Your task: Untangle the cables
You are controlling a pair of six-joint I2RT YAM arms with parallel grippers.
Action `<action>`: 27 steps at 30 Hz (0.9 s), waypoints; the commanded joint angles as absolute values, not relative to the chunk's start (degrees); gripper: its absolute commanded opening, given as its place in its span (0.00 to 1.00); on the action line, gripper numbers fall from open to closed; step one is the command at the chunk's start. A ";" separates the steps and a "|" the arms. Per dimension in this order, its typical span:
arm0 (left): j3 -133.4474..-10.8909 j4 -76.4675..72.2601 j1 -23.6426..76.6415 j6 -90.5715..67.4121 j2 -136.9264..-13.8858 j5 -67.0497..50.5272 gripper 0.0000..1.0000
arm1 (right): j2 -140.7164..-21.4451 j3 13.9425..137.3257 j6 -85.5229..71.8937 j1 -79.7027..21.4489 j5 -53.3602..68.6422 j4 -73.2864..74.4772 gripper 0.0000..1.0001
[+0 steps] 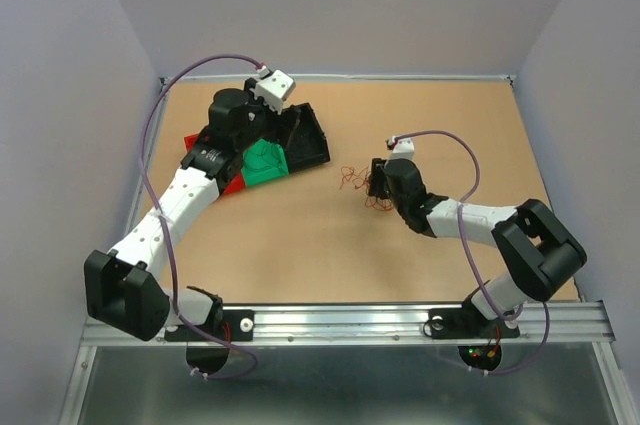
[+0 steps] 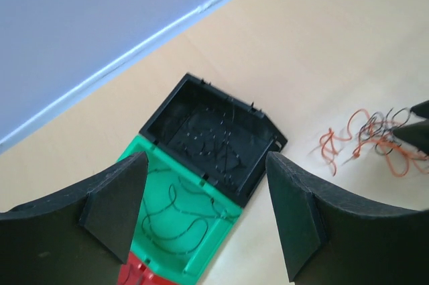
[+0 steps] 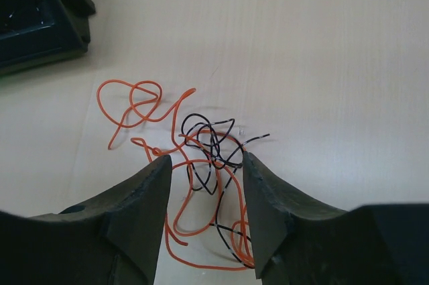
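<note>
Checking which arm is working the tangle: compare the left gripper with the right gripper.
The left gripper hangs over the black tray and green tray, nothing between its fingers; the right gripper straddles the cables on the table. The left gripper's jaws stand wide; the right gripper's are narrower, yet apart. Shared: black fingers, and neither clamps anything.

I read the table [image 1: 300, 245] as smooth matt tan board with a wood-fibre look. The cables [image 3: 208, 139] are thin wires in glossy orange and black plastic sheath. Black tray [image 2: 164, 114], green tray [image 2: 208, 241], red tray [image 2: 134, 275]: hard moulded plastic, slight sheen. Fingers [image 3: 144, 211] on the right gripper [image 3: 204, 161] are matt black plastic, faintly grainy. Arm shell [image 1: 185, 195]: smooth white plastic. Rail [image 1: 350, 317]: bare brushed metal.
</note>
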State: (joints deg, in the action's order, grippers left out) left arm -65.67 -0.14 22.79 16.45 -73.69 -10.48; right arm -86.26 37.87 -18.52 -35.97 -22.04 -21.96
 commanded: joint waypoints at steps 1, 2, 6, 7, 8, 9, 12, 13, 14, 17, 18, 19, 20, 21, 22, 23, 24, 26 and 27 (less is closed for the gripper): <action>-67.76 -10.09 22.85 12.22 -76.10 -17.31 0.82 | -89.11 41.57 -17.49 -35.51 -23.20 -27.07 0.51; -68.46 -10.72 23.03 11.61 -77.68 -17.92 0.82 | -89.38 41.49 -17.40 -35.51 -23.38 -27.33 0.47; -69.61 -13.18 26.44 10.02 -81.56 -18.28 0.81 | -89.39 39.82 -17.40 -35.51 -22.76 -29.18 0.33; -69.44 -14.49 27.33 10.37 -82.17 -17.50 0.80 | -89.30 39.47 -16.88 -35.59 -22.76 -29.88 0.30; -69.09 -15.20 28.20 10.63 -83.05 -16.36 0.80 | -88.86 38.94 -16.61 -35.51 -22.94 -30.14 0.28; -68.91 -16.42 30.04 11.33 -83.58 -15.91 0.80 | -88.86 38.67 -16.09 -35.51 -23.29 -30.23 0.24; -68.55 -17.75 32.25 12.21 -85.42 -15.73 0.80 | -87.72 37.53 -15.38 -35.51 -25.30 -31.37 0.21; -68.64 -18.36 33.39 12.74 -86.04 -15.91 0.80 | -87.37 36.66 -15.12 -35.59 -25.66 -31.99 0.24; -69.60 -18.37 33.75 13.35 -87.61 -16.52 0.80 | -86.93 36.30 -15.12 -35.60 -25.66 -32.08 0.31; -73.99 -16.53 34.89 13.97 -92.70 -19.24 0.82 | -84.12 34.11 -17.22 -35.51 -26.54 -32.08 0.38; -75.31 -15.74 34.98 13.97 -94.38 -20.64 0.82 | -81.85 33.06 -18.36 -35.59 -28.81 -32.08 0.39; -76.63 -14.60 35.07 13.71 -95.96 -21.35 0.82 | -80.35 31.83 -20.63 -35.60 -30.13 -31.99 0.39; -78.55 -14.33 35.24 13.36 -98.93 -21.88 0.82 | -78.59 29.21 -21.70 -35.51 -31.45 -31.99 0.40; -79.44 -14.07 35.33 13.27 -100.53 -22.23 0.82 | -77.10 27.79 -22.58 -35.59 -33.90 -31.99 0.40; -80.41 -13.28 35.51 13.53 -101.94 -23.19 0.82 | -73.34 26.47 -23.63 -35.51 -35.14 -31.99 0.40; -82.07 -12.84 35.94 13.80 -104.65 -23.38 0.82 | -71.65 24.89 -25.12 -35.42 -36.11 -31.82 0.41; -82.96 -12.48 36.47 14.84 -106.07 -24.07 0.82 | -69.54 22.52 -26.01 -35.42 -38.21 -31.38 0.41; -87.08 -10.56 37.44 16.51 -110.72 -24.78 0.82 | -62.18 19.09 -29.51 -35.33 -40.77 -28.14 0.44; -87.10 -10.55 37.44 16.52 -110.74 -24.79 0.82 | -62.14 19.07 -29.53 -35.33 -41.22 -28.13 0.44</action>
